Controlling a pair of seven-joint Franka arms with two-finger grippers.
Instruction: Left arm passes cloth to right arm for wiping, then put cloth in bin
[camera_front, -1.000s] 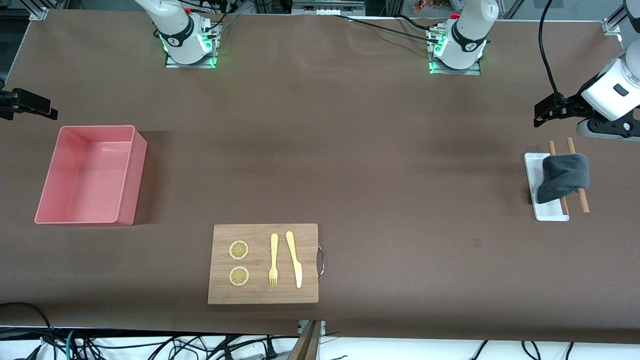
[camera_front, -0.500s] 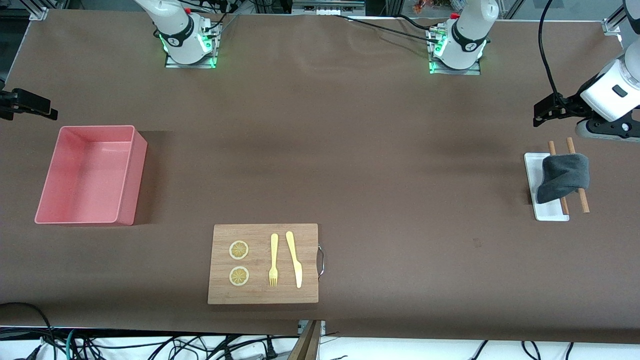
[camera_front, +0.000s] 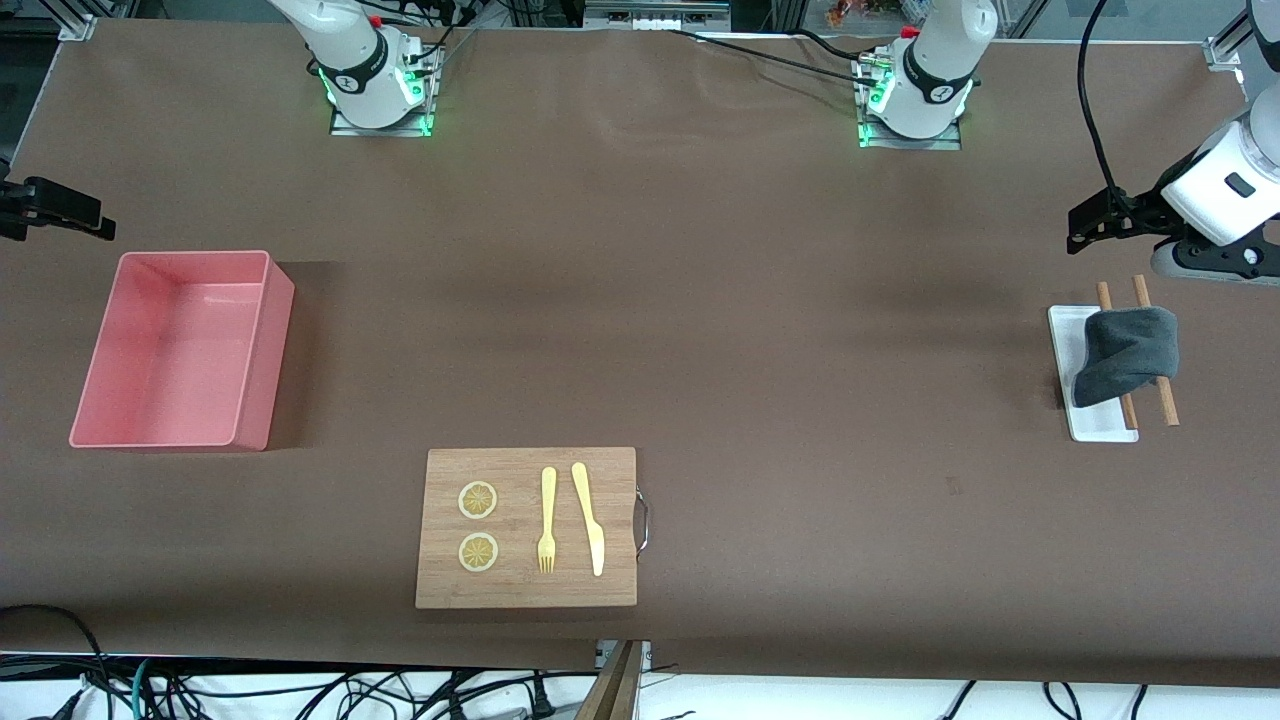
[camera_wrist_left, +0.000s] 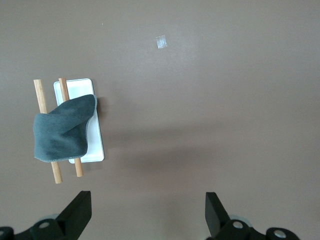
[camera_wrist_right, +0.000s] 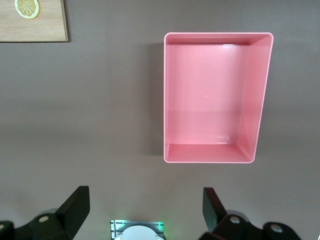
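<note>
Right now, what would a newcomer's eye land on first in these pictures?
Likely the pink bin, empty, at the right arm's end of the table. Next, the dark grey cloth draped over two wooden sticks on a small white tray at the left arm's end, with the left pincer open above.

Even overhead light, soft shadows

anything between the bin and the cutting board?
Nothing: in the front view only bare brown table separates the bin from the wooden board.
</note>
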